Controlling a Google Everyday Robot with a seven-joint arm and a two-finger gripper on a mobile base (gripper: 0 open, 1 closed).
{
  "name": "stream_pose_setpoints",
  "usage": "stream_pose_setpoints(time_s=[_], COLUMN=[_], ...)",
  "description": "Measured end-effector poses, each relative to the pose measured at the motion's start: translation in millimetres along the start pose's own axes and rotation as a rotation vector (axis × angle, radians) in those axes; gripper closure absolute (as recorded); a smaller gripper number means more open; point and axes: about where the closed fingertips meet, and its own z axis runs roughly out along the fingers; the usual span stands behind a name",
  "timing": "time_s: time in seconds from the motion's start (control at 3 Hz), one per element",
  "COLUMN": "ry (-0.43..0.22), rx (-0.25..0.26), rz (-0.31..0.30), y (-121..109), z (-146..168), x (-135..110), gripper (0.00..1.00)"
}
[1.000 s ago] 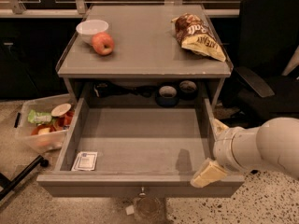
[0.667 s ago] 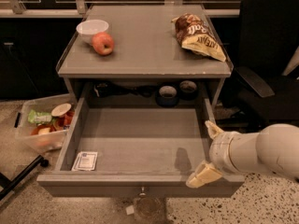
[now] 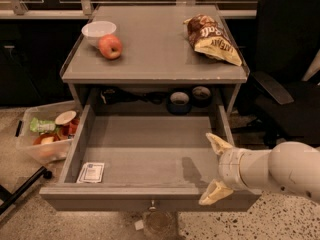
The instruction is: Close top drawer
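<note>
Camera view showed the wide, shallow grey top drawer pulled well out from under the grey table top, its flat front panel nearest the lens and the small round metal knob at the panel's centre. A small white card lay on the drawer floor in the front left corner.

The robot's cream-fingered gripper was at the drawer's front right corner. Its pincer was released and spread wide, holding nothing. One fingertip pointed in over the right side wall, and the other lay low against the front panel's right end. Whether either fingertip touched the drawer could not be told.

The step in hand looked to be lining up for the push, with the closing itself not yet begun. To do it well, the arm would likely need to press flat on the front panel and drive it straight back along the runners. A push nearer the knob than the corner should keep the drawer from skewing and jamming. The upper finger should be kept out of the drawer, so that it was not caught under the table top as the gap narrowed.
</note>
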Motion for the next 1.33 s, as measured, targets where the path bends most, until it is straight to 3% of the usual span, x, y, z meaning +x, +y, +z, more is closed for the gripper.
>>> stream_pose_setpoints(time_s=[0.33, 1.0, 1.33], ry=[0.021, 0.144, 0.172], rx=[0.000, 0.073, 0.115], rz=[-0.075, -0.121, -0.090], y=[3.8, -27.3, -51.4], z=[11.6, 25.5, 27.4], x=[5.4, 1.3, -4.7], gripper=[0.00, 0.42, 0.65])
